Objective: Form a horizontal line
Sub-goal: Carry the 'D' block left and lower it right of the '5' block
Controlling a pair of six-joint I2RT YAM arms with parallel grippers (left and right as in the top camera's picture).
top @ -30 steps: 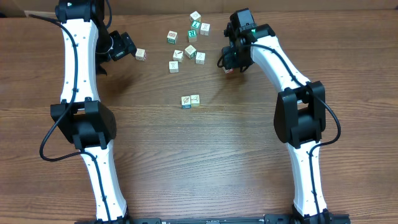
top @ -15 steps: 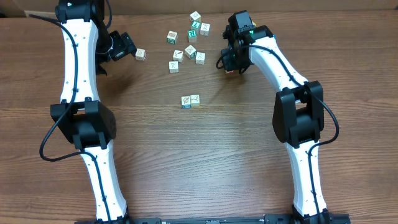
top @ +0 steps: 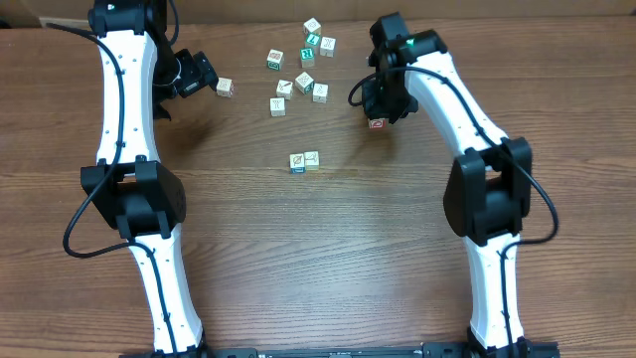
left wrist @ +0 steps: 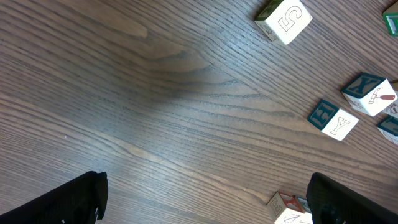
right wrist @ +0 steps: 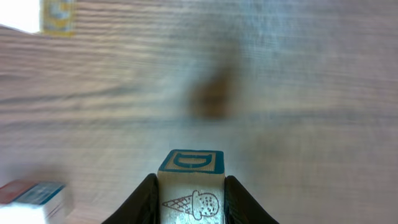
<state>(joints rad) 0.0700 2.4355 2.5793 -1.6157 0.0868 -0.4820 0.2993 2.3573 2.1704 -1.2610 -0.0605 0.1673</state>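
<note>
Right wrist view shows the right jaws pinching a D cube point(right wrist: 189, 180), left jaws spread wide; the horizontal line point(top: 304, 160), just two touching cubes on the table point(top: 397, 249), likely needs this one carried over and set flush at its right end.

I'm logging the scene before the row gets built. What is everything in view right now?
table: one, brown wood grain, under everything.
pair of cubes: two, pale wood, touching side by side, table centre.
cluster of loose cubes: about nine, pale with green and blue marks, far centre.
single cube: one, pale, far left, just off the left arm's tip.
held cube: one, pale with red and blue marks, between the right jaws.
left arm: one, white and black, left side, jaws open, empty.
right arm: one, white and black, right side, jaws shut on the held cube.
</note>
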